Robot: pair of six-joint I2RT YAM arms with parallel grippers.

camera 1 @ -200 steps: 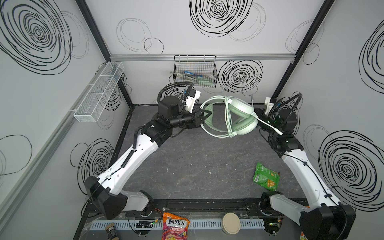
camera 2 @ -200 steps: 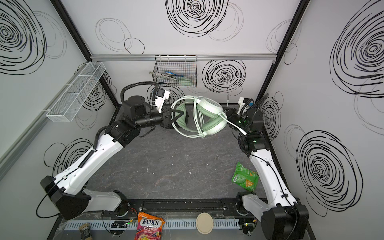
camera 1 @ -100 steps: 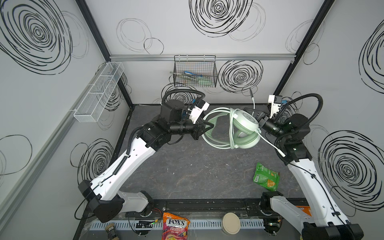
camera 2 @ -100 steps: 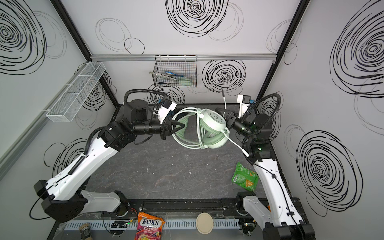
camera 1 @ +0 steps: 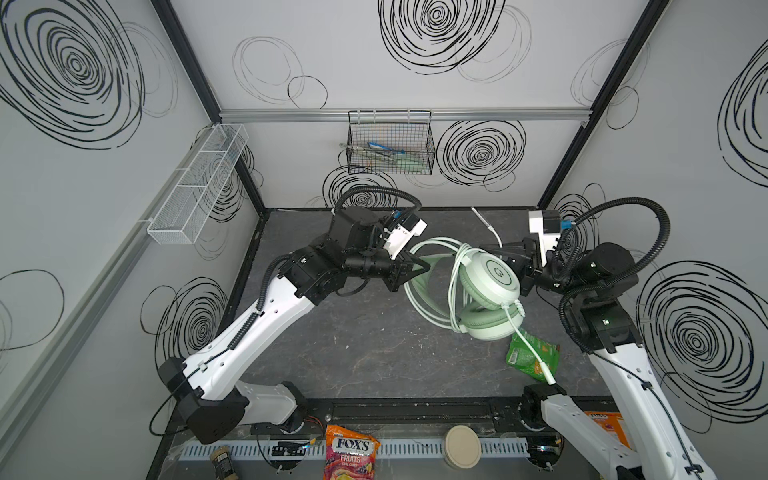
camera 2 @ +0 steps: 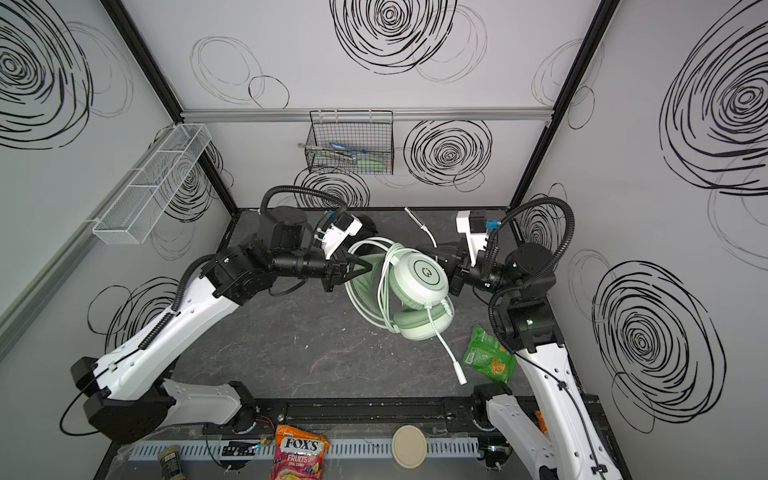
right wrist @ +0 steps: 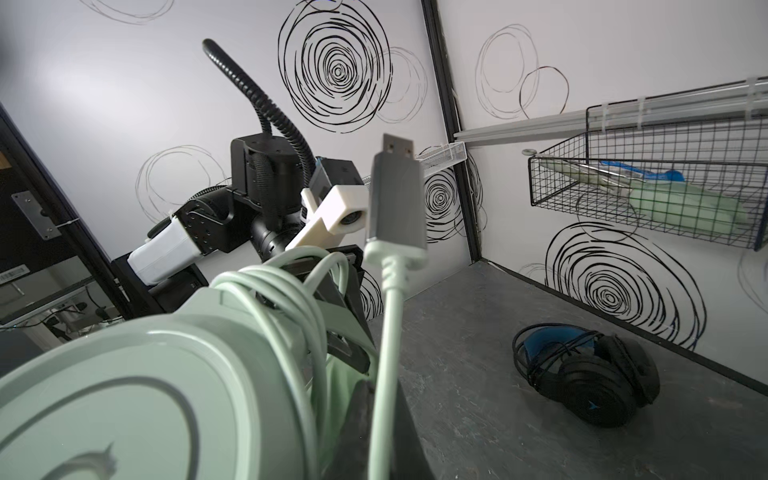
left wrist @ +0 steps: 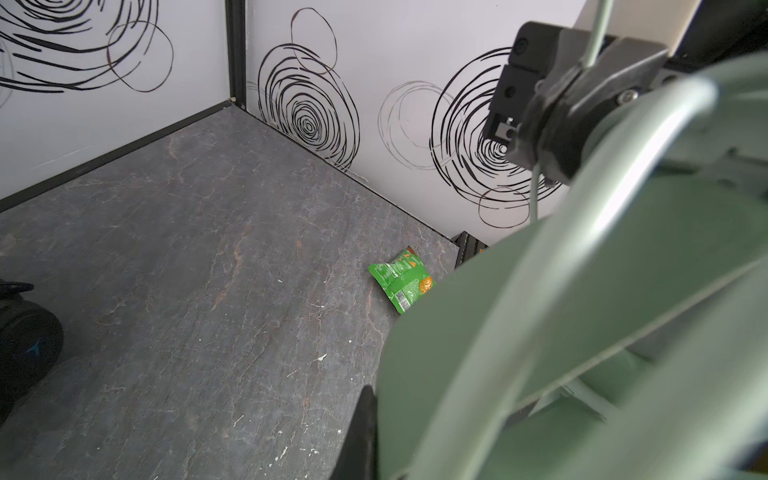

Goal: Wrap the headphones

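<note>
left gripper (camera 1: pixel 420 266): clamped tight on the mint-green headset (camera 1: pixel 490 282), up in midair
right gripper (left wrist: pixel 579 72): pinching its pale cable (right wrist: pixel 386 353)

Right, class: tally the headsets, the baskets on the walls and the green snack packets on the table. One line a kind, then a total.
Headsets: 2, mint-green headset and black headset.
Wall baskets: 2, black wire basket and white mesh basket.
Green snack packet: 1.
Total: 5.
</note>
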